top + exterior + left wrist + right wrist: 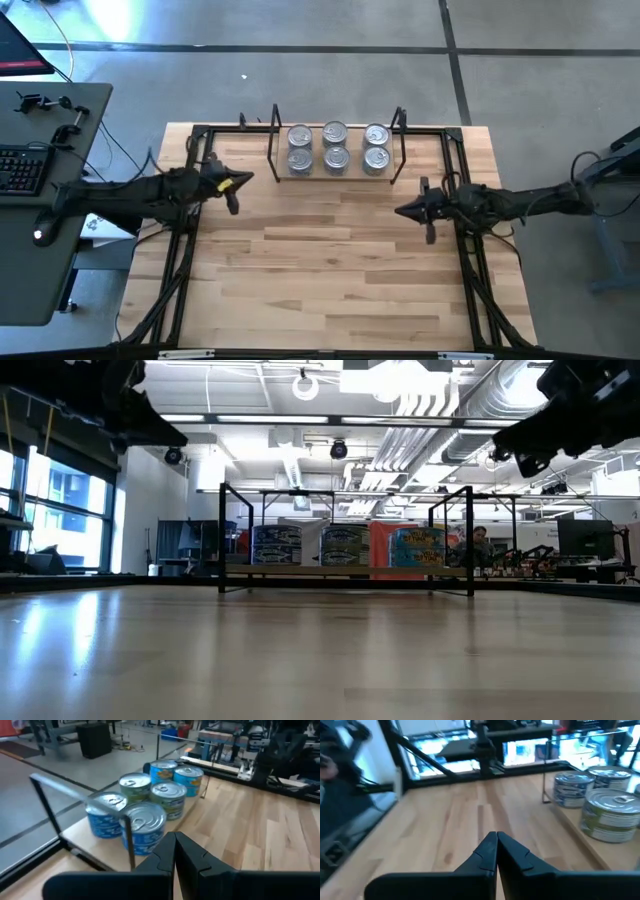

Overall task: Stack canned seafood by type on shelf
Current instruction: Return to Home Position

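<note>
High view: you've got the low light-wood shelf (317,176) with thin black wire uprights at the far edge of the big black-framed wooden tabletop (330,270), roughly centred. On it sit short round metal tins (336,158) with silver lids, in two rows of three, close together. The left gripper (240,182) hangs over the table just off the shelf's left end. The right gripper (405,211) is near the right end, a bit nearer the table's front. Neither touches the shelf or a tin.

Low view: the shelf (345,571) is far across the table. The tins (345,546) show blue labels to the left, then a green label, then a pale blue and yellow label. Dark arm parts are cut off at both top corners.

Left wrist view: the left gripper (175,851) has its fingers pressed together on nothing. Beyond it the tins (145,822) show pull-tab lids. The nearest pair has blue labels, the middle pair green, the farthest pair pale blue and yellow. You can't tell how many tins are in each pile.

Right wrist view: the right gripper (496,847) also has its fingers together, empty, over bare wood. Only the shelf's (575,827) far end shows, and its tins (612,815) are cut off at the frame edge.
</note>
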Controlling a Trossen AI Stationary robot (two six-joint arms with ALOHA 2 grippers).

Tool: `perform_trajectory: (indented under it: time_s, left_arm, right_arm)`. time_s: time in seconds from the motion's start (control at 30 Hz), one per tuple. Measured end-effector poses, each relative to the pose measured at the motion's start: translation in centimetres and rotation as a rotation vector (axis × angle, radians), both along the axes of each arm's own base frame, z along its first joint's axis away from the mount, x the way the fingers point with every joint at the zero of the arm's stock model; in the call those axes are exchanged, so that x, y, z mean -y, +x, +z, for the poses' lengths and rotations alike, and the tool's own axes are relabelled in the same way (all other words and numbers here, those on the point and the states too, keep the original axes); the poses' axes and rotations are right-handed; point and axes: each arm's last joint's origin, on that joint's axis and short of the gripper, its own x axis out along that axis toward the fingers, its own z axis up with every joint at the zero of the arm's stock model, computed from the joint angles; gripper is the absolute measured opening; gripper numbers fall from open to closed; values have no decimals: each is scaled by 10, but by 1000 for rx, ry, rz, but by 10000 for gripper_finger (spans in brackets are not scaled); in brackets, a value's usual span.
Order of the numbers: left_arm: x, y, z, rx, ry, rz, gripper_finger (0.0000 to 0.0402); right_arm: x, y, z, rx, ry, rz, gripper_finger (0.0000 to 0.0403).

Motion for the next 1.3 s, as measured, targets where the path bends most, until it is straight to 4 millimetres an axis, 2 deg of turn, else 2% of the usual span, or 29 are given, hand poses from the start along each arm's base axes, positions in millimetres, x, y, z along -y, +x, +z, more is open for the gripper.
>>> perform_trajectory:
  time_s: [0.27,0.4,0.53,0.87,1.03,1.13,1.3]
  left_arm:
    - [-3,-27,-15,95,-16,-74,0]
    - [-4,-36,-20,146,19,-80,0]
    - [-2,-41,-34,160,41,-119,0]
    - [0,-32,-60,248,102,-244,0]
    - [2,-27,-71,310,117,-328,0]
    - [1,-26,-72,305,101,-322,0]
    - [1,-26,-72,303,99,-319,0]
  right_arm:
    - [3,-10,-21,59,87,22,0]
    - [1,-9,-28,128,41,96,0]
    - [0,-9,-33,180,30,123,0]
    - [0,-9,-34,166,30,116,0]
    - [2,-9,-34,166,24,54,0]
    - [3,-9,-34,169,30,20,0]
    - [6,-8,-34,172,138,-47,0]
